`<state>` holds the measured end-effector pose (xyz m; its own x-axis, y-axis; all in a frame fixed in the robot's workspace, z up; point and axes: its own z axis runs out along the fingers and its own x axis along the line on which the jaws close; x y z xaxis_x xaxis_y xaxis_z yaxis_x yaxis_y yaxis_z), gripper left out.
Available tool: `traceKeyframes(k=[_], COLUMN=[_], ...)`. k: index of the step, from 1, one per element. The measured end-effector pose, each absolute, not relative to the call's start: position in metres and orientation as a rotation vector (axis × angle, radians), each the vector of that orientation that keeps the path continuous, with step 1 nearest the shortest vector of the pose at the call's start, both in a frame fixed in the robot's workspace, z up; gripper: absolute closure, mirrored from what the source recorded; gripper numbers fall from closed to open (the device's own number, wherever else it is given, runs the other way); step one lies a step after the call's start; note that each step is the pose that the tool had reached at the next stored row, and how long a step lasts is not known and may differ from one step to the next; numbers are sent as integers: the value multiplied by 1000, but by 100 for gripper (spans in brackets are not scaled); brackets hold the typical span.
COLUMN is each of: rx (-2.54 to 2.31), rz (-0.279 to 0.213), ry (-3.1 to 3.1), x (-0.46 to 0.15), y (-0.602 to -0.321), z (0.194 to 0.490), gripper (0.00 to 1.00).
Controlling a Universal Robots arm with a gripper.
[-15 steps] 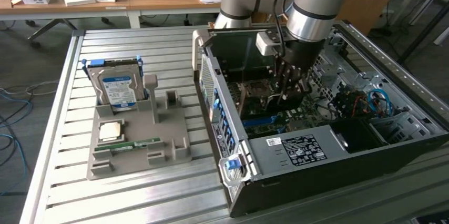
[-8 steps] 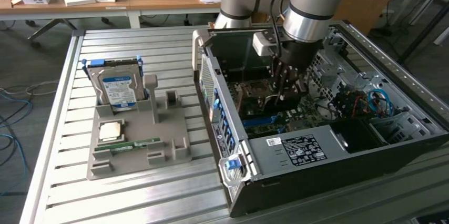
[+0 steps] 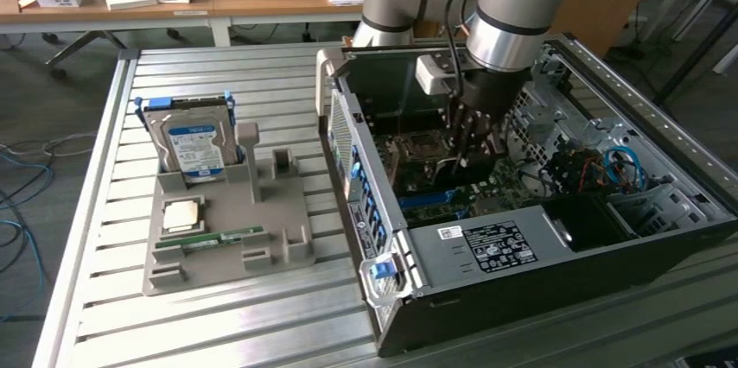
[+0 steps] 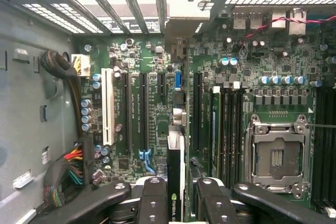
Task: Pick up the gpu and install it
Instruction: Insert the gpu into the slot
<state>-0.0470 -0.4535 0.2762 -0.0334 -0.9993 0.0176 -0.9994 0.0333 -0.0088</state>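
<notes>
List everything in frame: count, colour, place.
computer case: 1, black, open, on the table, exterior view's right
motherboard: 1, green, inside the case
processor socket: 1, silver, on the motherboard
tray: 1, grey, on the table, exterior view's left
hard drive: 1, silver with blue label, standing in the tray
memory stick: 1, green, lying in the tray
table: 1, silver, slatted
gpu: 1, black, edge-on over the motherboard slots
arm: 1, grey, reaching into the case
fingers: 2, black, clamped on the gpu
</notes>
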Motion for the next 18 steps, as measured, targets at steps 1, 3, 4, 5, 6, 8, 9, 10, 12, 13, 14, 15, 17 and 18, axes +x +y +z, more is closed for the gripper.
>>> traceKeyframes(k=[1, 3, 4, 5, 6, 8, 9, 10, 12, 13, 14, 15, 17, 18], rx=[2180, 2180, 2180, 2180, 2180, 2180, 2180, 2180, 2180, 2180, 2180, 2180, 2180, 2180], rz=[29, 29, 29, 29, 29, 29, 29, 29, 29, 29, 29, 30, 30, 29], ry=[-2253, -2253, -2253, -2253, -2253, -2253, -2253, -2253, -2253, -2253, -2254, -2253, -2253, -2254], x=[-48, -49, -50, -50, -51, -52, -53, -53, -54, -55, -56, -56, -56, -56], y=[-454, -454, -454, -454, -454, -454, -454, -454, -454, -454, -454, -454, -455, -456], z=[276, 276, 276, 276, 276, 276, 276, 276, 276, 276, 276, 276, 276, 276], gripper=[74, 74, 74, 74, 74, 74, 74, 74, 74, 74, 74, 74, 74, 74])
